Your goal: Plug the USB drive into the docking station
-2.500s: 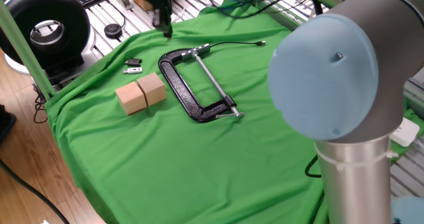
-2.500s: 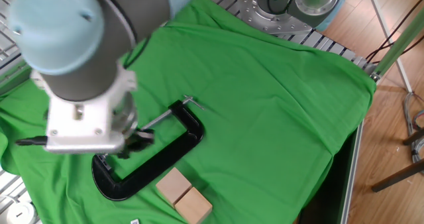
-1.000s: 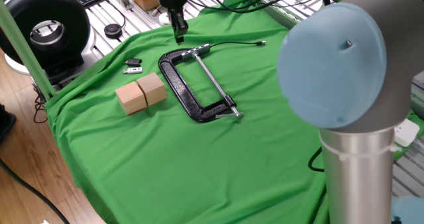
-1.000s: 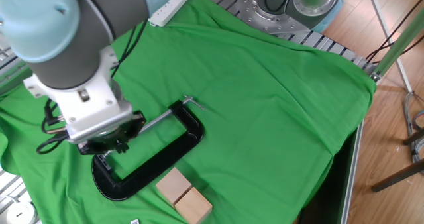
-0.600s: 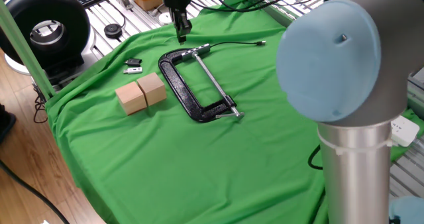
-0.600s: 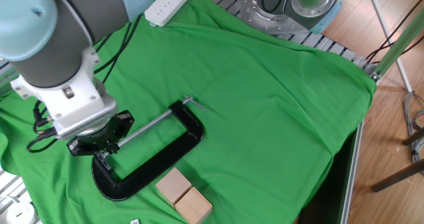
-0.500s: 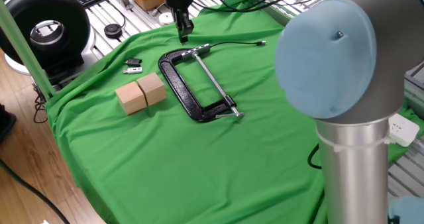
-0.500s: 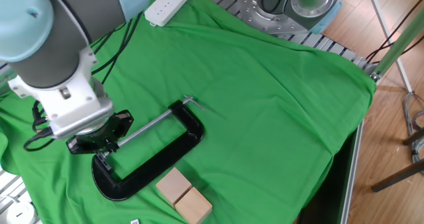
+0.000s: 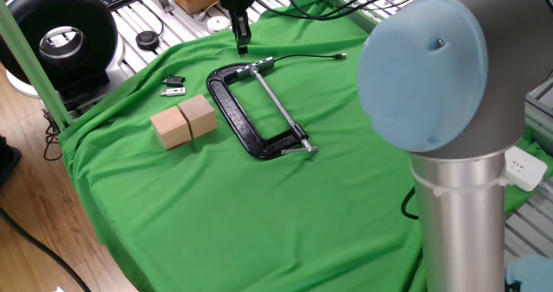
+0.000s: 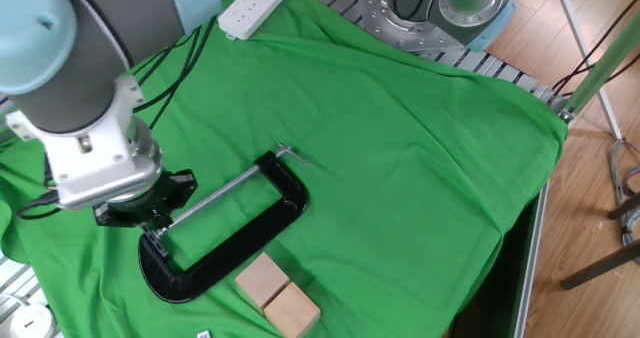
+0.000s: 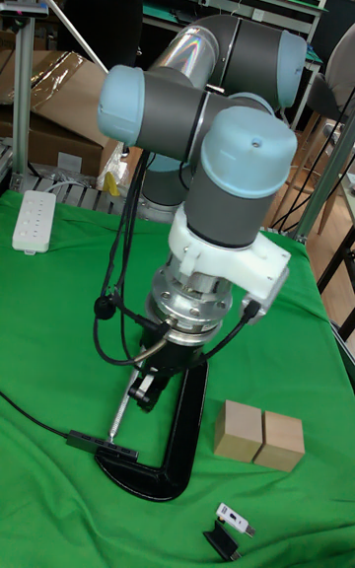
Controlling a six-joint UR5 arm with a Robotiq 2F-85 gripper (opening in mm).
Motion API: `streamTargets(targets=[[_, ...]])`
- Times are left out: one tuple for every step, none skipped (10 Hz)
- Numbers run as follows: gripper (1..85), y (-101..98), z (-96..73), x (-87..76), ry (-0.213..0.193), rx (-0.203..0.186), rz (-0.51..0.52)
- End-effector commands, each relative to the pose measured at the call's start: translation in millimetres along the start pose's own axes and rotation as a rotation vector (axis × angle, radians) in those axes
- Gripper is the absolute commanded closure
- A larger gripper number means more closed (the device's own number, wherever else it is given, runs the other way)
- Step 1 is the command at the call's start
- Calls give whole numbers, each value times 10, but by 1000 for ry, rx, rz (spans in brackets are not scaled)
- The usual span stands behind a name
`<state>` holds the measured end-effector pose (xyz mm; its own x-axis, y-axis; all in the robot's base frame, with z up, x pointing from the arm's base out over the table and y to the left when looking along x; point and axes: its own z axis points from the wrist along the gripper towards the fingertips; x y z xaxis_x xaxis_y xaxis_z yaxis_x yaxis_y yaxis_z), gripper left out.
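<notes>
A: Where does the slim dark USB drive sit now?

B: You'll find it at the tip of the two-finger gripper, pointing down. The fingers are drawn close together on it, above the far edge of the green cloth.

A: And the docking station?

B: Look for the narrow black docking station with a cable lying on the cloth, touching the top end of the black iron C-clamp. Your drive hangs near it, on its far side, not touching it.

A: Can you see the fingertips clearly?

B: Yes, in the tall fixed view: the gripper's fingers show below the wrist there. Two pale wooden blocks sit side by side next to the clamp.
</notes>
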<state>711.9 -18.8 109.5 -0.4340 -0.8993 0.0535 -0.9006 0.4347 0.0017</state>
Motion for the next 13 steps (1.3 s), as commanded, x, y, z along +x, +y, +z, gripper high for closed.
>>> streamTargets(targets=[[840, -315, 57, 190, 2, 7, -55], [840, -341, 97, 163, -11, 2, -67], [840, -338, 145, 135, -17, 2, -70], [840, -319, 193, 87, -28, 1, -67], [840, -321, 239, 60, -30, 7, -70], [840, -293, 299, 49, -32, 2, -73], [840, -256, 347, 67, -35, -4, -75], [840, -255, 379, 102, -36, -4, -85], [840, -256, 405, 130, -37, -6, -99], [840, -254, 432, 144, -36, -9, -113], [840, -242, 451, 162, -40, -15, -118], [840, -223, 457, 176, -42, -24, -126], [840, -258, 458, 210, -29, -12, -141]])
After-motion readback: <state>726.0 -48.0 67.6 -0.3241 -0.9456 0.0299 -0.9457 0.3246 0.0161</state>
